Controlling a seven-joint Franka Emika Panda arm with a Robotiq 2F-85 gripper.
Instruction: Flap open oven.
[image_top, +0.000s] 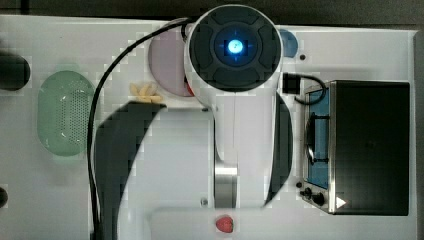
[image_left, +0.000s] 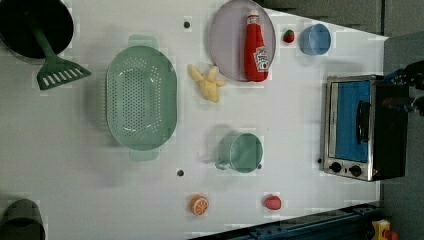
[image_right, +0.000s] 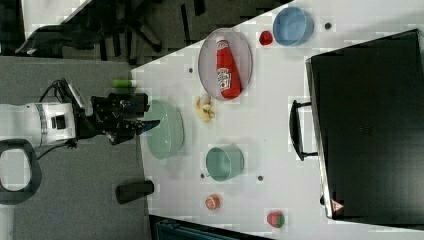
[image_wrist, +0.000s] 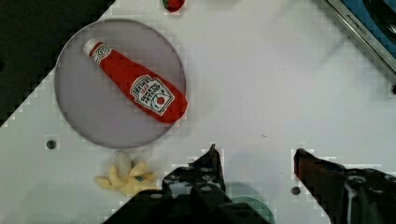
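The oven stands at the left view's right, a black box with a silver front frame, and its blue glass door is shut. Its black bar handle runs along the door, with black knobs beside it. In the top view the oven is at the right, and the arm's white body fills the middle. My gripper is open with nothing between its fingers. It hangs well above the white table, over the green cup, and a corner of the oven shows apart from it. The gripper also shows in the right view.
A ketchup bottle lies on a grey plate, with a banana beside it. A green colander, a green cup, a blue bowl, small toy fruits and a black pot with a spatula sit on the table.
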